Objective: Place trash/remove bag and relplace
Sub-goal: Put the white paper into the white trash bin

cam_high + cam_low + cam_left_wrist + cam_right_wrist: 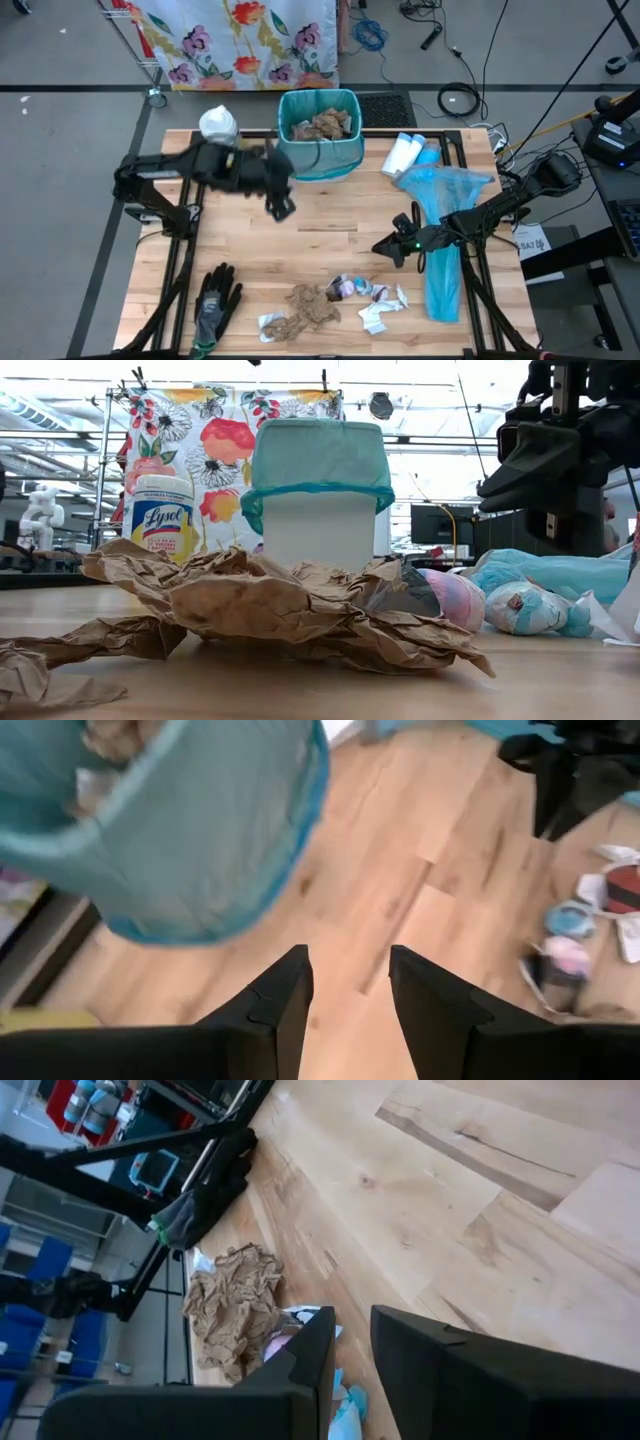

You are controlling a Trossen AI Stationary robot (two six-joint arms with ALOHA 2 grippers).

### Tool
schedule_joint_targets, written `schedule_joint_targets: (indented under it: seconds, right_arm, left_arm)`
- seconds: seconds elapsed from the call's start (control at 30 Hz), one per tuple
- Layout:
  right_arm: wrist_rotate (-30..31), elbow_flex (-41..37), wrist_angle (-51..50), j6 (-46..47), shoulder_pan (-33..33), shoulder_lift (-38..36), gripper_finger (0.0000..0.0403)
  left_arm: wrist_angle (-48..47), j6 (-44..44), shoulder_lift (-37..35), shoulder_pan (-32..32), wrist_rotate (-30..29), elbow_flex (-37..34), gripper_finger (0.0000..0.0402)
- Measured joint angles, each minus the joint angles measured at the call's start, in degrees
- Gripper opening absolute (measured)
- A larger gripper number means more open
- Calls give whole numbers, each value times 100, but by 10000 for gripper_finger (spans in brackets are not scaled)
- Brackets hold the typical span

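The bin (320, 130), lined with a teal bag, stands at the table's far middle with brown paper inside. My left gripper (283, 208) hangs open just near-left of it, and its fingers (348, 960) have nothing between them above bare wood. The trash lies by the near edge: a crumpled brown paper towel (312, 303), white tissue scraps (275, 322) and wrapper balls (350, 288). My right gripper (383, 247) hovers right of centre. Its fingers (352, 1320) stand a narrow gap apart, with nothing in them, pointing toward the trash.
A loose blue bag (440, 230) lies along the right side under my right arm, with white bottles (402, 155) behind it. A Lysol canister (218, 125) stands left of the bin. A black-and-grey glove (215, 300) lies near left. Bare wood shows at the centre.
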Motion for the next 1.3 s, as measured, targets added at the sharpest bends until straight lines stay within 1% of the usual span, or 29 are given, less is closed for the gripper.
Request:
schedule_joint_targets:
  seconds: [0.07, 0.13, 0.33, 0.43, 0.57, 0.63, 0.73, 0.83, 0.9, 1.0, 1.1, 1.23, 1.3]
  right_arm:
    - [0, 0, -1, -89, 0, 0, 59]
    - [0, 0, 1, -178, 0, 0, 59]
    - [0, 0, -28, -367, 0, 0, 59]
    - [0, 0, -30, -382, 0, 0, 59]
    - [-27, 0, -32, -379, 2, 0, 59]
    - [-150, 0, -32, -407, 2, 0, 59]
    - [-169, 0, -35, -431, 2, 0, 59]
    - [-300, 0, -34, -433, 2, 0, 59]
    - [-306, 0, -41, -433, 2, 0, 59]
    - [-307, 0, -41, -435, 2, 0, 59]
    - [-306, 0, -41, -435, 4, 0, 59]
    - [-306, 0, -43, -438, 7, 0, 59]
    - [-313, 0, -41, -437, 11, 0, 59]
  left_arm:
    - [7, -650, -7, -416, -258, -218, 141]
    - [-13, -1358, 2, -787, -396, -450, 141]
    - [123, -3617, 1, -1770, -335, -1277, 141]
    - [553, -4642, 4, -2205, -225, -1784, 141]
    - [1301, -5773, 6, -2672, 99, -2482, 141]
    - [1739, -6259, 6, -2873, 231, -2831, 141]
    - [2350, -6961, 8, -3154, 309, -3343, 141]
    - [2713, -7647, 8, -3409, 373, -3754, 141]
    - [2796, -8014, 51, -3547, 561, -3952, 141]
    - [3103, -8303, 187, -3684, 936, -4119, 141]
    - [3452, -8333, 421, -3753, 1134, -4130, 141]
    - [3877, -8334, 814, -3770, 1164, -4129, 141]
    - [4022, -8338, 992, -3766, 1279, -4128, 141]
